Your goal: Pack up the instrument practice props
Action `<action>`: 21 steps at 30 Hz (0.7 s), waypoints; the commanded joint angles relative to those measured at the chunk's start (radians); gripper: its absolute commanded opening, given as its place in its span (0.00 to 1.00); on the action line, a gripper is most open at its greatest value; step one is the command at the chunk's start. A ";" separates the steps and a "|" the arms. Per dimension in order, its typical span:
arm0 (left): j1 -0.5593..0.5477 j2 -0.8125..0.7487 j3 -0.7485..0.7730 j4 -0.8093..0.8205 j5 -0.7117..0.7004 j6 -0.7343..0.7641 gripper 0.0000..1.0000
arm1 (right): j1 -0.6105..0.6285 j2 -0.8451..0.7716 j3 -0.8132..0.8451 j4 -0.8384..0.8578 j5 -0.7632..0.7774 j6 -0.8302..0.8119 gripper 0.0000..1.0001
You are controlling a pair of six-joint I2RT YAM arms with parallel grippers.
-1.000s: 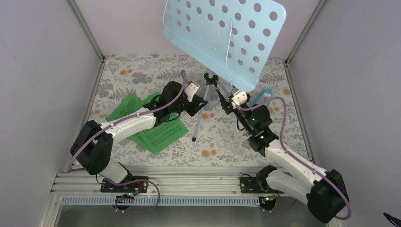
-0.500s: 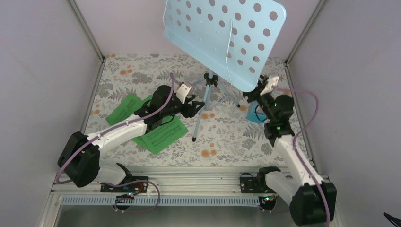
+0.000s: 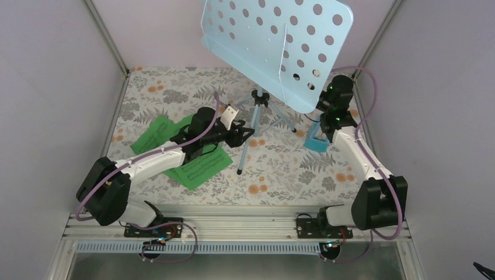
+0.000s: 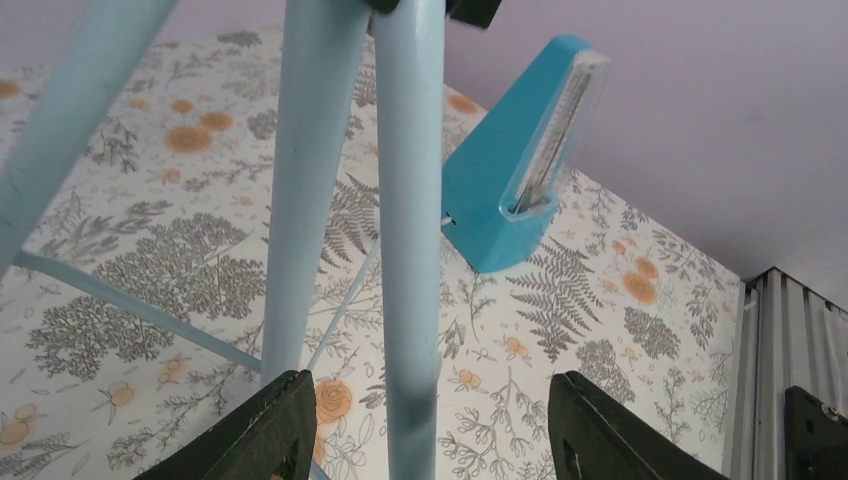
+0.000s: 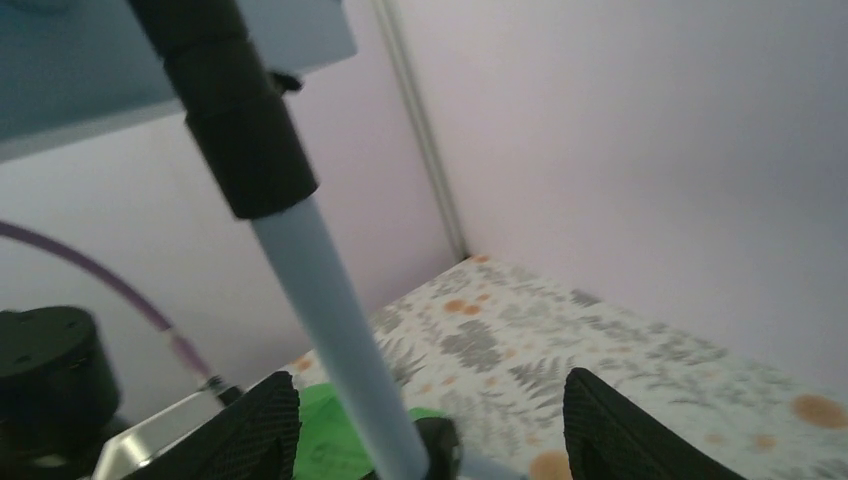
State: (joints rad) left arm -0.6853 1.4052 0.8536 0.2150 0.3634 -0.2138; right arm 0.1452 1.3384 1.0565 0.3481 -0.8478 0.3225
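Note:
The pale blue music stand (image 3: pixel 274 41) stands upright on its tripod (image 3: pixel 260 96), its hole-punched desk high at the back. My left gripper (image 4: pixel 430 420) is open around the stand's near leg (image 4: pixel 410 250), and its fingers (image 4: pixel 270 430) do not touch the leg. My right gripper (image 5: pixel 430 430) is open around the stand's pole (image 5: pixel 330 330) below a black collar (image 5: pixel 240 130), the pole nearer its left finger. In the top view the desk hides its tips. The blue metronome (image 3: pixel 318 142) stands on the mat to the right. Green sheet-music pages (image 3: pixel 198 166) lie under my left arm.
A floral mat (image 3: pixel 274 175) covers the floor, with lilac walls (image 3: pixel 52 87) and metal corner posts on three sides. The tripod's other legs (image 4: pixel 310 180) splay beyond my left gripper. The right arm's purple cable (image 3: pixel 373 93) loops beside the right wall.
My right arm has moved back and up under the desk's edge. My left gripper has shifted slightly along the near leg.

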 commanded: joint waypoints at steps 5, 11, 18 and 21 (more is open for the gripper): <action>0.000 0.046 0.048 0.029 0.021 0.040 0.56 | 0.056 0.091 0.104 0.056 -0.237 -0.009 0.59; 0.000 0.073 0.076 0.022 0.007 0.035 0.50 | 0.089 0.159 0.215 -0.006 -0.256 -0.071 0.54; 0.000 0.101 0.114 -0.001 -0.014 0.039 0.39 | 0.111 0.205 0.280 -0.058 -0.259 -0.125 0.48; 0.000 0.103 0.114 0.006 -0.016 0.040 0.38 | 0.115 0.210 0.286 -0.073 -0.257 -0.141 0.46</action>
State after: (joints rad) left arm -0.6853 1.4975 0.9424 0.2031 0.3580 -0.1905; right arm 0.2489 1.5330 1.3121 0.3145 -1.0885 0.2283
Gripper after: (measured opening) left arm 0.386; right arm 0.470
